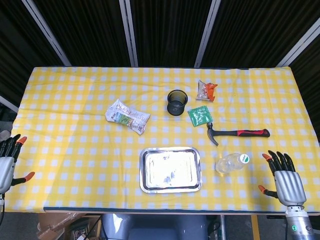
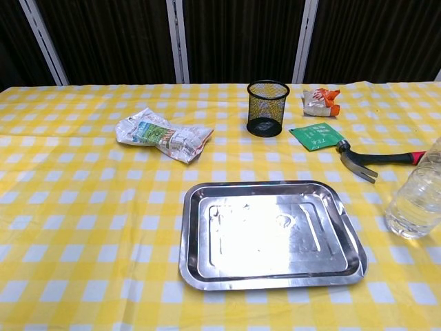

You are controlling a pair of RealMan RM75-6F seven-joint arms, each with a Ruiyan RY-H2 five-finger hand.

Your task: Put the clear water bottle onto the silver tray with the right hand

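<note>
The clear water bottle [image 1: 230,163] with a green-and-white cap stands upright on the yellow checked cloth, just right of the silver tray [image 1: 170,169]. In the chest view the bottle [image 2: 417,200] shows at the right edge and the tray [image 2: 269,234] lies front and centre with nothing on it. My right hand [image 1: 282,180] hovers at the table's front right corner, fingers spread and holding nothing, a short way right of the bottle. My left hand [image 1: 7,164] is off the table's left edge, fingers apart and holding nothing. Neither hand appears in the chest view.
A hammer [image 1: 237,133] with a red and black handle lies behind the bottle. A green packet [image 1: 200,116], an orange snack bag [image 1: 205,90] and a black mesh cup [image 1: 177,102] sit further back. A crumpled wrapper [image 1: 127,116] lies left of centre.
</note>
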